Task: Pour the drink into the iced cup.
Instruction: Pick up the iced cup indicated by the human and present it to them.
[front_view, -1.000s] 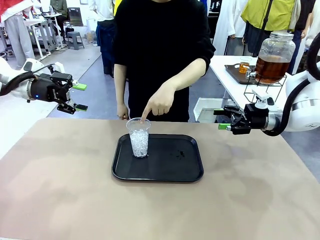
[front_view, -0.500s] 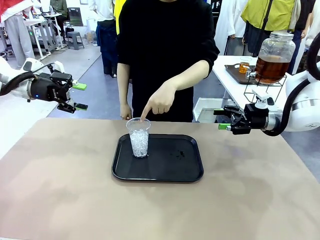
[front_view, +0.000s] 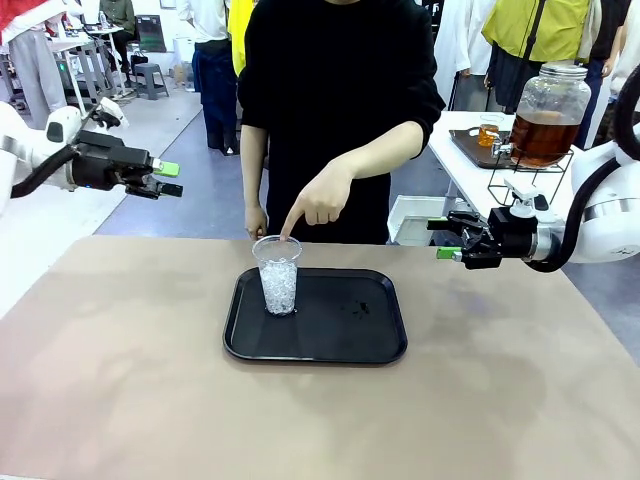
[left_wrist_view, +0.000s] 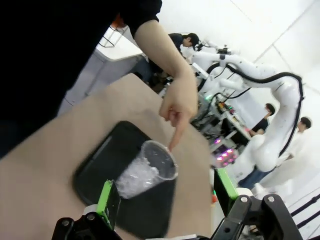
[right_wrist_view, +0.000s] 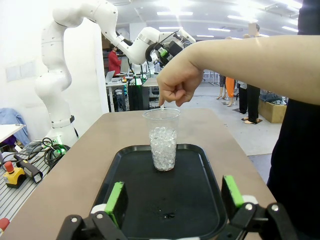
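While the person's hand (front_view: 320, 205) keeps a forefinger on the cup's rim, change: the left gripper (front_view: 170, 179) has shifted level and rolled at the far left, beyond the counter (front_view: 120, 380) edge
Left gripper: fingers apart, holding nothing; its wrist view now looks down on the cup
Right gripper (front_view: 442, 239): unmoved at the right, level with the cup and aimed at it, fingers apart and empty, well apart from the tray
Iced cup (front_view: 278, 275): clear plastic, ice filling most of it, no liquid to be seen; upright on the left part of the black tray (front_view: 340, 335), in the middle of the counter
Drink (front_view: 545, 138): amber, inside the glass dispenser jar (front_view: 548, 100) on a wire stand, on a white side table far right, behind the right arm; well apart from the cup
Meaning for the task: likely only a start; the left arm's turn looks like lining up on the cup that the person points out, and no pouring has begun
Risk: the finger on the rim sits where a gripper would have to come in
Writing: no brand, label or print can be read on cup, tray or jar; small dark specks on the tray are not lettering
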